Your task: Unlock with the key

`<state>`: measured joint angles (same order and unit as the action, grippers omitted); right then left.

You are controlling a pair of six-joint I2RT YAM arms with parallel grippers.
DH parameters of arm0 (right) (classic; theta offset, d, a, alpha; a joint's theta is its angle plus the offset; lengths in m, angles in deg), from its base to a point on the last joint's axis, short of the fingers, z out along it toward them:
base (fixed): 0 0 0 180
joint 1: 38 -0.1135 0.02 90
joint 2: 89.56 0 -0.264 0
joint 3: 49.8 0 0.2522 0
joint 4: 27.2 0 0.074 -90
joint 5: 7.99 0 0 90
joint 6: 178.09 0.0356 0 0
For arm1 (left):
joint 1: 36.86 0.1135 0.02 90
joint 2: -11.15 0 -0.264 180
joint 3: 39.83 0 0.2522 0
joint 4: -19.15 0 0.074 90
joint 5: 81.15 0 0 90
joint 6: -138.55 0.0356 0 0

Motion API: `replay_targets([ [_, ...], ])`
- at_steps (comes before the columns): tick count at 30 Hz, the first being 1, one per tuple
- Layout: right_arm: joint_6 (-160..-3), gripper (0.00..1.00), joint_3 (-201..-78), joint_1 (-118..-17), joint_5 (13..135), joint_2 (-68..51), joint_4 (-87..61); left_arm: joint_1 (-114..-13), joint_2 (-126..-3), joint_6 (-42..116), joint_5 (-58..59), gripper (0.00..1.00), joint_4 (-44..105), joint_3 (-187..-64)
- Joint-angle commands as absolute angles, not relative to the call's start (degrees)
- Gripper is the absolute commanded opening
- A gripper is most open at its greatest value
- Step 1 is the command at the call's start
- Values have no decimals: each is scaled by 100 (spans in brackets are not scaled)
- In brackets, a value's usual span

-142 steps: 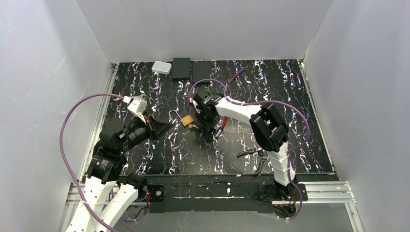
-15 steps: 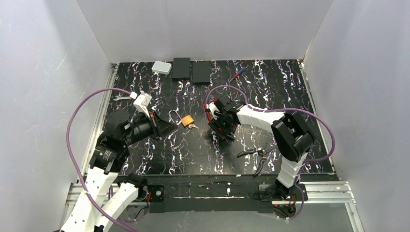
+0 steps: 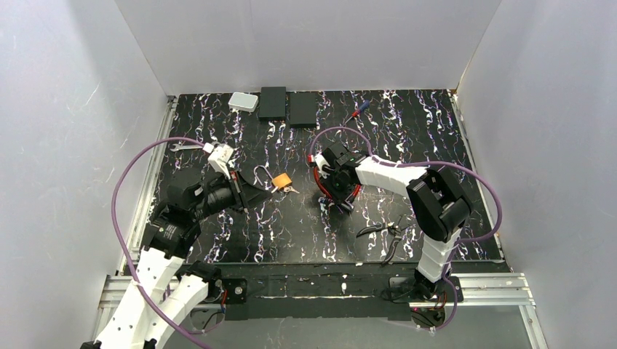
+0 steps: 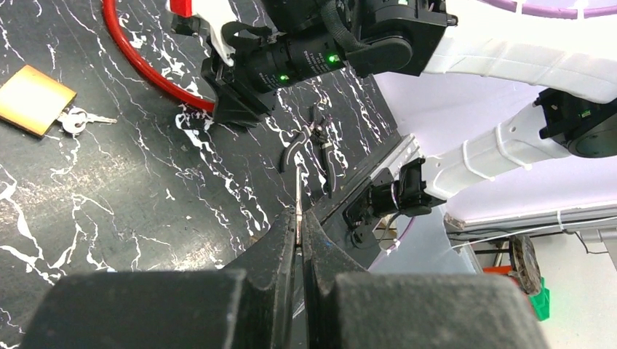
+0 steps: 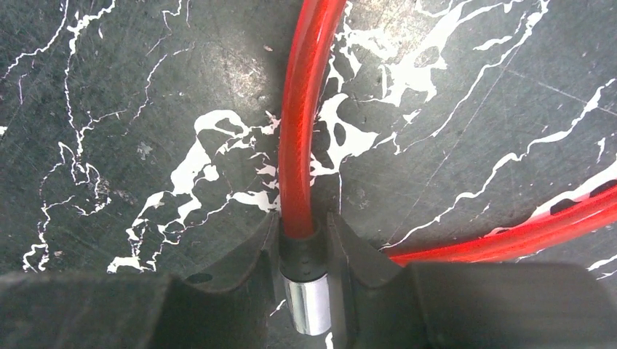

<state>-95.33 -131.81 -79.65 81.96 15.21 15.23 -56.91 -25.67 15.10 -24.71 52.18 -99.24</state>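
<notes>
An orange padlock (image 3: 282,179) lies on the black marbled table, its shackle to the left and a small key on a ring (image 3: 292,190) at its base; both show in the left wrist view (image 4: 35,100) (image 4: 76,120). My left gripper (image 3: 260,193) sits just left of the padlock, shut on a thin flat metal blade, seemingly a key (image 4: 298,193), seen edge-on between its fingertips (image 4: 299,212). My right gripper (image 3: 340,202) is shut on the black-and-silver end ferrule (image 5: 306,273) of a red cable lock (image 5: 302,109), low over the table right of the padlock.
Pliers (image 3: 385,233) lie near the front right and also show in the left wrist view (image 4: 316,142). Two black boxes (image 3: 273,102) and a white box (image 3: 243,102) stand at the back edge. A red-blue screwdriver (image 3: 358,109) and a wrench (image 3: 185,145) lie further off.
</notes>
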Motion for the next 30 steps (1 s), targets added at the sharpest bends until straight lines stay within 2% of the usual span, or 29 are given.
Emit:
replay_targets([
  [1,-9094,4,-13545,-7984,8021,1696,1813,-5686,-2674,1525,-1999,0,5546,-10068],
  [4,-8420,1,-14116,-7984,8134,1820,2025,-5685,-2637,1446,-1052,0,6289,-10370],
  [8,-7045,1,-15129,-7980,8366,2055,2537,-5682,-2651,1484,-751,0,6627,-10718],
  [12,-5856,1,-15958,-7975,7896,2198,2646,-5679,-2847,1536,-641,0,6833,-11100],
  [17,-4766,1,-16050,-7893,7504,1862,1874,-5680,-2991,1584,-570,0,6965,-11605],
  [22,-3870,1,-16432,-7586,7085,1889,1863,-5674,-3099,1467,-484,0,6964,-11961],
  [25,-2844,1,-16308,-7428,7322,1597,1728,-5667,-3310,1412,-582,0,7013,-12274],
  [30,-1458,1,-16640,-7300,8152,1276,2589,-5668,-3856,1274,-801,0,7187,-12887],
])
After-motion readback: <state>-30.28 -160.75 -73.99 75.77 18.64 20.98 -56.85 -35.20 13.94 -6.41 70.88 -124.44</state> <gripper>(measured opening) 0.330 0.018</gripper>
